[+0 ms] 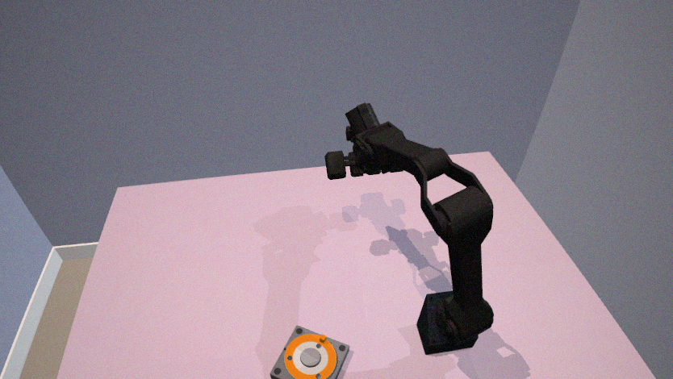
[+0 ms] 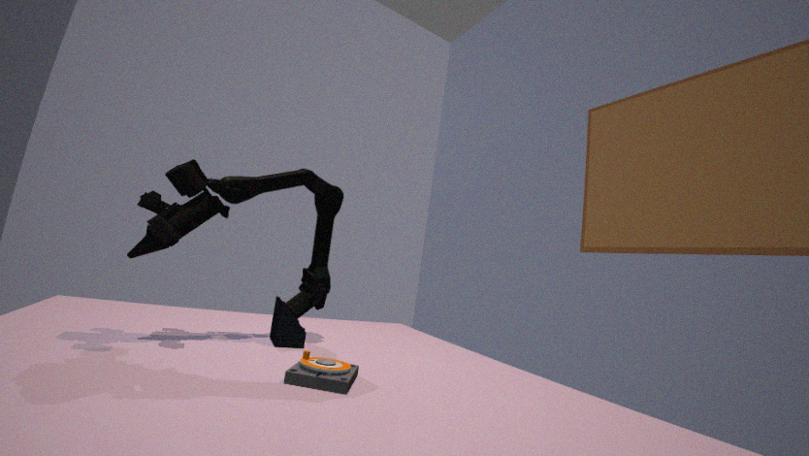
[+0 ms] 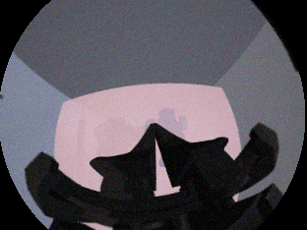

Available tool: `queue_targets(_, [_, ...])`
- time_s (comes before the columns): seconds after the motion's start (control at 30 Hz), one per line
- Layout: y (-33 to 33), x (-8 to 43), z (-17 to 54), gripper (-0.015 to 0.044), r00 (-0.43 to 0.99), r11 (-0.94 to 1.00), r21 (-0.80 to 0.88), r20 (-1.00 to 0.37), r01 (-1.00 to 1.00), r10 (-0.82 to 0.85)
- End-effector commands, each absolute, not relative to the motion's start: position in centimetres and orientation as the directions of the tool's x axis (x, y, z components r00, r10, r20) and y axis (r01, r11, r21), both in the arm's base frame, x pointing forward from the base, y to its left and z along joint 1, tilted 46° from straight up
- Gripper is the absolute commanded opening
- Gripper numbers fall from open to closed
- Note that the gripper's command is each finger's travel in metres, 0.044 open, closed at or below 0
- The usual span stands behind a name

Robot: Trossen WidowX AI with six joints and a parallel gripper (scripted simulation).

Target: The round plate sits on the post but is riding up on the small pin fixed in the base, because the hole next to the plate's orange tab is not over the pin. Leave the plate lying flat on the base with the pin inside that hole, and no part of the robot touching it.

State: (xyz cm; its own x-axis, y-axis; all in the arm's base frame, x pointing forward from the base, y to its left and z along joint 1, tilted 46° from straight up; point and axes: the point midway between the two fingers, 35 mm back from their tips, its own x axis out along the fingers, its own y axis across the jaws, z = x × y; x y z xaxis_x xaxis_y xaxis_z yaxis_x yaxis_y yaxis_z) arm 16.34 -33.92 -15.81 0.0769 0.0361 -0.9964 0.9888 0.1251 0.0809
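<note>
The round plate, an orange ring around a white one, sits around the grey post on the dark grey square base. Its orange tab points to the base's far side in the top view, with a small dark hole beside it. The pin is not visible. The plate's grey rim shows above the base in the exterior view; its exact tilt is too small to tell. My gripper is shut and empty, high above the table and well away from the plate.
The arm's mount stands on the pink table, right of the base in the top view. Arm shadows lie across the table. Walls rise beyond its edges, and a brown board hangs on one wall.
</note>
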Motion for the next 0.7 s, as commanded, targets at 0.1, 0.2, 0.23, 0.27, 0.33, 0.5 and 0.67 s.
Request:
queue_targets(0.1, [-25.9,22.6,-11.4,0.0000,0.133,0.507,0.238,-0.963,0.828,0.233])
queue_targets(0.2, [-20.5,25.1,-8.3,0.0000,0.134,0.670,0.350,-0.926,0.655,0.352])
queue_targets(0.23, [-18.9,25.6,-7.4,0.0000,0.130,0.703,0.381,-0.914,0.601,0.385])
queue_targets(0.27, [-17.3,26.1,-6.5,0.0000,0.124,0.731,0.414,-0.900,0.542,0.418])
queue_targets(0.33, [-15.3,26.5,-5.4,0.0000,0.114,0.759,0.454,-0.882,0.466,0.458])
queue_targets(0.5, [-6.8,26.8,-0.4,0.0000,0.045,0.781,0.609,-0.792,0.140,0.609])
queue_targets(0.67, [-1.5,25.8,2.9,0.0000,-0.023,0.716,0.694,-0.719,-0.072,0.695])
